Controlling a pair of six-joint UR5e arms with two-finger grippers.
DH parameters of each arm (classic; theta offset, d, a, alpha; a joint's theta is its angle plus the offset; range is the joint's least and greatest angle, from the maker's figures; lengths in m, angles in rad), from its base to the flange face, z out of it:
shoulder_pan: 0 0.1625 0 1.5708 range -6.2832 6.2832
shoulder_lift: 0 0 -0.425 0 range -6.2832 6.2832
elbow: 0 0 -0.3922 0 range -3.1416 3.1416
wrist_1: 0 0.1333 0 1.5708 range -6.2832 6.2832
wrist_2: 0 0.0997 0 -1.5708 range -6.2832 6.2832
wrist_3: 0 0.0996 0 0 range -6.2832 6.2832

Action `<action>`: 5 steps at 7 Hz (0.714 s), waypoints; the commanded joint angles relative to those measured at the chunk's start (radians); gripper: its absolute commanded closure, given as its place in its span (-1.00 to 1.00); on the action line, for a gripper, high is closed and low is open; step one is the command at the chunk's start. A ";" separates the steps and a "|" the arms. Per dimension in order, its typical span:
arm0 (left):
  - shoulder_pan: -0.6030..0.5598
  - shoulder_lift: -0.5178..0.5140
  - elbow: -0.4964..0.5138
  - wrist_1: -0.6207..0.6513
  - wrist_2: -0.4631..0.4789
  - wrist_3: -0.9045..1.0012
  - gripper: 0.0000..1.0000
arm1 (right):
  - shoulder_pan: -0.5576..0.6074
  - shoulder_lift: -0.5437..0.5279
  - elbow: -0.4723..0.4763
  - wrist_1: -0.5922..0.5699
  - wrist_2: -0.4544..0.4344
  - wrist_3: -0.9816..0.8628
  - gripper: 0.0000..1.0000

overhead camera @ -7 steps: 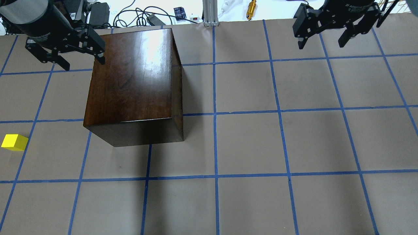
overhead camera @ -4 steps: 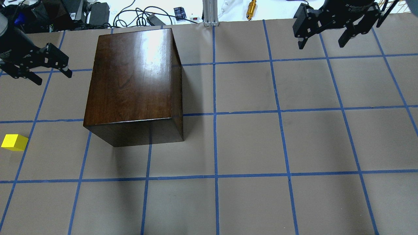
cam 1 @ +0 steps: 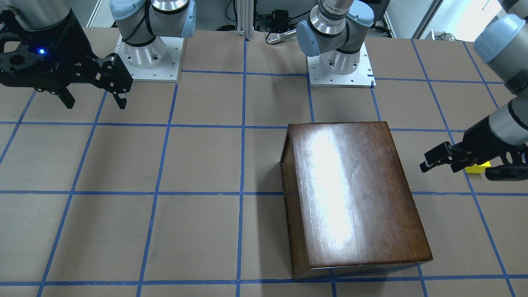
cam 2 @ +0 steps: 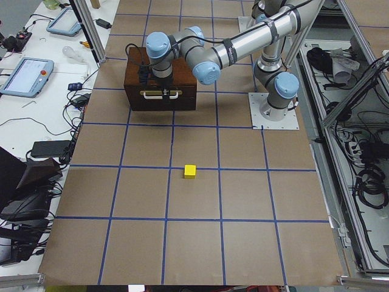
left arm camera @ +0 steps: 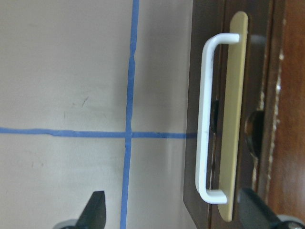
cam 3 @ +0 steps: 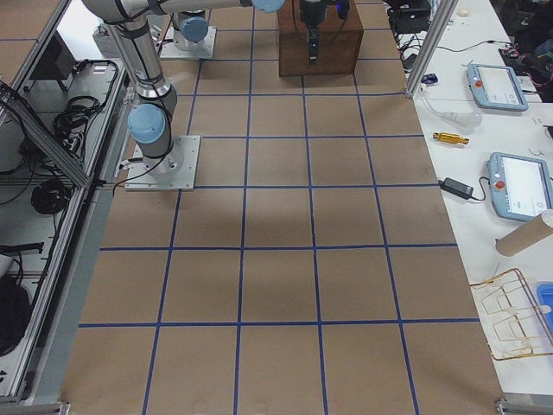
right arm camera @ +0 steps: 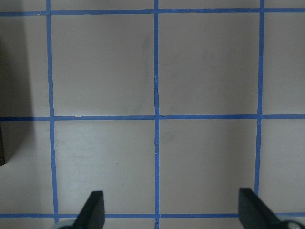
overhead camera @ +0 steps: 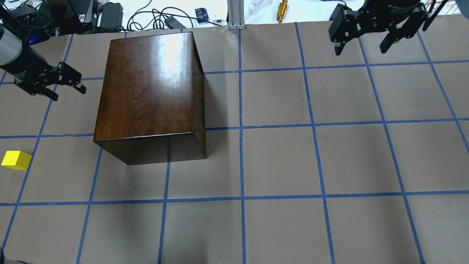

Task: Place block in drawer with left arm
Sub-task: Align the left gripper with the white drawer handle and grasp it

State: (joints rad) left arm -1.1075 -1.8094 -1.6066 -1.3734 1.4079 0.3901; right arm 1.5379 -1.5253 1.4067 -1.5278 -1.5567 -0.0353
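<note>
The yellow block (overhead camera: 15,160) lies on the table near the left edge, also seen in the exterior left view (cam 2: 190,171) and, partly hidden by the gripper, in the front view (cam 1: 478,168). The dark-brown wooden box (overhead camera: 150,91) stands left of centre. Its drawer (cam 2: 161,96) is shut. The pull (left arm camera: 207,119) faces my left gripper (overhead camera: 69,93), which is open and empty, well above the table beside the box's left side. My right gripper (overhead camera: 359,50) is open and empty at the far right, high over bare table.
Cables and power bricks (overhead camera: 110,14), an aluminium post (overhead camera: 234,14) and a brass part (overhead camera: 282,11) lie past the table's far edge. The two arm bases (cam 1: 338,62) stand on the robot's side of the table. Blue tape lines mark the table in squares.
My left gripper has moved left off the box's far left corner and dropped lower beside the box's left side. The right arm, box and block have not moved.
</note>
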 commanded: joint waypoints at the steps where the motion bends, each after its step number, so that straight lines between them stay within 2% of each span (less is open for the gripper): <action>1: 0.000 -0.050 -0.009 0.046 -0.013 0.029 -1.00 | -0.001 0.000 0.000 0.000 0.000 0.000 -1.00; 3: -0.002 -0.060 -0.010 0.047 -0.071 0.023 -1.00 | -0.001 0.000 0.000 0.000 0.001 0.000 -1.00; 5: -0.002 -0.091 -0.010 0.074 -0.073 0.023 -1.00 | 0.001 -0.001 0.000 0.000 0.001 0.000 -1.00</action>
State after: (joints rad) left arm -1.1088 -1.8822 -1.6165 -1.3192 1.3406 0.4130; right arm 1.5380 -1.5258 1.4066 -1.5278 -1.5562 -0.0352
